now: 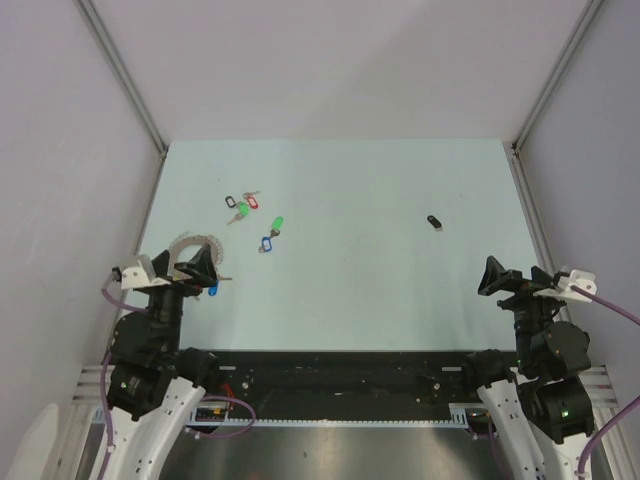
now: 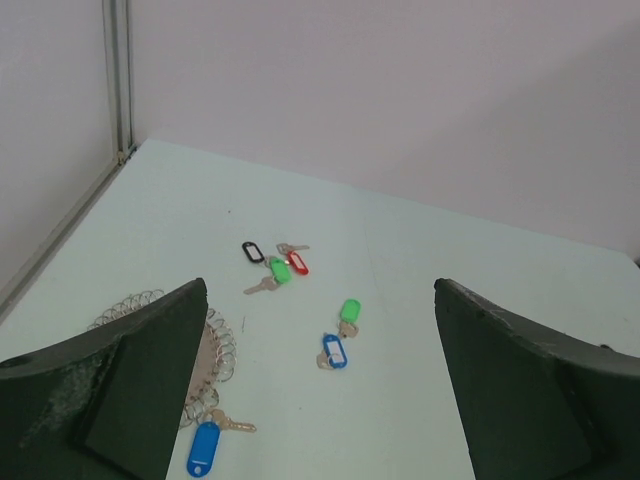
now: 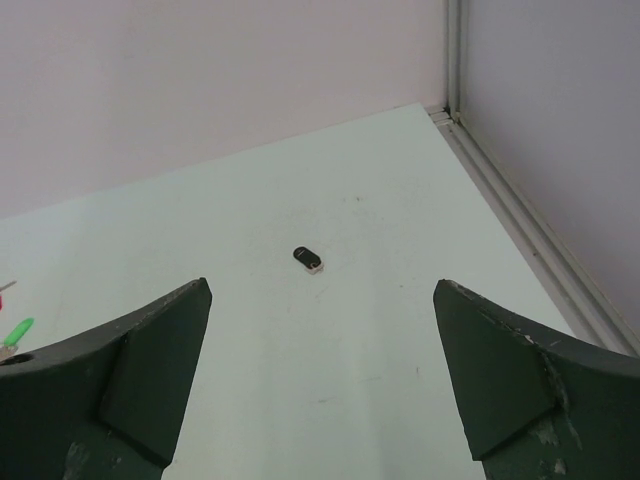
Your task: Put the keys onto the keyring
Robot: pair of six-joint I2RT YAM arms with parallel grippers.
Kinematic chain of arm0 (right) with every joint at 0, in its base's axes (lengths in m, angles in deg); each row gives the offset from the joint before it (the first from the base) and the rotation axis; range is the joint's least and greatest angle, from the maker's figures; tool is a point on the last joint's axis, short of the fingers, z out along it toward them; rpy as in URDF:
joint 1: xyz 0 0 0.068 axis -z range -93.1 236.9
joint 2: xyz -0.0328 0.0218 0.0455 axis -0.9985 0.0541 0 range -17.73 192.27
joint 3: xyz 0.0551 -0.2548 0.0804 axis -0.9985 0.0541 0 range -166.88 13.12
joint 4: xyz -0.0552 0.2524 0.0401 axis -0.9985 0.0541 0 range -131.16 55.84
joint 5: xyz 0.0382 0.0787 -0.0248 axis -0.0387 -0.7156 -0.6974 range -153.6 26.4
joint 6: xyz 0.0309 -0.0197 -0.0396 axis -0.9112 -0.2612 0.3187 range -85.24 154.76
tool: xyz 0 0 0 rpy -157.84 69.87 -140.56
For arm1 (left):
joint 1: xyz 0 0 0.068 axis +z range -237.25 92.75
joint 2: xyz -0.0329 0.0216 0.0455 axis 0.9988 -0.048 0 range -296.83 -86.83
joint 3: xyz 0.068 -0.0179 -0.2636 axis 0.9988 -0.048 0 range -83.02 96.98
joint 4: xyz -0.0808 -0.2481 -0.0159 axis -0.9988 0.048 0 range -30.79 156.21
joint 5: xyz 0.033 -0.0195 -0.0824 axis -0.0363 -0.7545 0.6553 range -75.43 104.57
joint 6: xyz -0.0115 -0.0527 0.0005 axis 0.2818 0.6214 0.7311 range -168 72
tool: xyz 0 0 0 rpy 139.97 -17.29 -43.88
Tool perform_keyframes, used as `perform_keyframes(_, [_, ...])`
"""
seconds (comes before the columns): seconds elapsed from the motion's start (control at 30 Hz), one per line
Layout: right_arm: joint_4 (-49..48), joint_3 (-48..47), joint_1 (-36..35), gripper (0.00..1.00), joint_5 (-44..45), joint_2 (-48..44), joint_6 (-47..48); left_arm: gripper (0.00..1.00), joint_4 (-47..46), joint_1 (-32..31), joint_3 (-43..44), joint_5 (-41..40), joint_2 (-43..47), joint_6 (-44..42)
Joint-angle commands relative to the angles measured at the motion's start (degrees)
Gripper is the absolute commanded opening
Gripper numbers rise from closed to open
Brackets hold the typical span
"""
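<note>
Left gripper (image 2: 320, 287) splayed, empty; keyring (image 2: 224, 348) beside its left finger; keys (image 2: 280, 269) scattered ahead; right gripper (image 3: 320, 287) splayed, empty

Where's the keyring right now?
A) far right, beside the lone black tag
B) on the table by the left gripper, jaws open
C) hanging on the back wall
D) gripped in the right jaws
B: the keyring lies on the table right by the open left gripper, partly hidden behind one finger. Only a small black tag lies on the right.
</note>
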Motion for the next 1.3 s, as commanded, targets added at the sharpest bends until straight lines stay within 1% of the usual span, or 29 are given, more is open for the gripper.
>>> perform_keyframes(0.0, [-1.1,-1.6,-0.7,1.00,-5.4,-0.5,1.8,1.00,0.8,0.6,1.1,0.9,-5.4,2.7])
perform_keyframes(0.1, [-1.2,-1.1,-0.9,1.00,-5.2,-0.6,1.2,1.00,2.7,0.6,2.7,-1.3,-9.1,4.2])
perform_keyframes(0.13, [-1.2,-1.1,-1.3,1.00,-5.0,-0.6,1.1,1.00,3.5,0.6,3.5,-1.6,-11.5,4.7])
perform_keyframes(0.33, [-1.3,-0.9,-3.1,1.00,-4.9,-0.6,1.3,1.00,3.9,0.6,5.7,-2.4,-20.5,8.2])
perform_keyframes(0.57, [-1.1,-0.9,-5.9,1.00,-4.4,-0.6,1.3,1.00,5.0,1.3,9.8,0.7,-35.7,8.3])
perform_keyframes(0.6, [-1.1,-0.9,-6.4,1.00,-4.4,-0.6,1.3,1.00,5.4,1.7,10.4,1.3,-39.5,8.2])
perform_keyframes(0.67, [-1.1,-0.8,-6.9,1.00,-4.4,-0.6,1.4,1.00,5.6,4.4,11.8,4.9,-43.6,7.8])
perform_keyframes(0.7, [-1.0,-0.9,-7.2,1.00,-4.4,-0.6,1.4,1.00,5.5,5.9,12.0,6.8,-47.4,7.9])
perform_keyframes(0.73, [-0.9,-0.8,-7.5,1.00,-4.5,-0.6,1.3,1.00,4.8,9.6,12.2,8.7,-49.1,8.0])
perform_keyframes(0.77, [-0.8,-0.8,-7.8,1.00,-4.4,-0.6,1.4,1.00,4.3,11.4,12.2,12.2,-50.7,8.4])
perform_keyframes(0.8, [-0.7,-0.9,-7.9,1.00,-4.3,-0.6,1.5,1.00,3.9,13.1,12.2,13.1,-54.6,8.6])
perform_keyframes(0.83, [-0.7,-0.9,-8.6,1.00,-4.3,-0.6,1.5,1.00,3.6,15.7,12.5,14.1,-56.4,8.7])
perform_keyframes(0.9, [-0.6,-0.9,-9.1,1.00,-4.3,-0.5,1.5,1.00,3.3,18.0,13.9,18.6,-60.4,9.0])
perform_keyframes(0.93, [-0.6,-0.9,-9.5,1.00,-4.4,-0.5,1.5,1.00,3.9,19.7,14.6,19.4,-64.3,9.0])
perform_keyframes(1.0, [-0.7,-0.8,-9.9,1.00,-4.3,-0.6,1.6,1.00,4.7,20.2,16.0,20.3,-67.8,8.1])
perform_keyframes(1.03, [-0.6,-0.9,-10.1,1.00,-4.4,-0.6,1.6,0.98,5.6,22.5,17.5,20.3,-69.8,7.9])
perform_keyframes(1.07, [-0.5,-0.9,-10.5,1.00,-4.3,-0.5,1.7,0.98,6.1,23.1,18.2,20.5,-72.7,7.1])
perform_keyframes(1.13, [-0.6,-0.9,-10.8,1.00,-4.3,-0.6,1.6,0.94,6.4,24.6,19.7,20.9,-75.4,5.9])
perform_keyframes(1.17, [-0.6,-0.9,-11.1,1.00,-4.4,-0.6,1.7,0.91,6.4,25.0,20.1,21.4,-77.9,4.6])
perform_keyframes(1.23, [-0.6,-1.0,-11.5,1.00,-4.5,-0.5,1.7,0.88,6.8,26.2,21.9,22.1,-80.0,3.6])
perform_keyframes(1.27, [-0.5,-1.0,-11.8,1.00,-4.5,-0.6,1.7,0.87,7.1,26.6,22.6,22.2,-82.5,2.9])
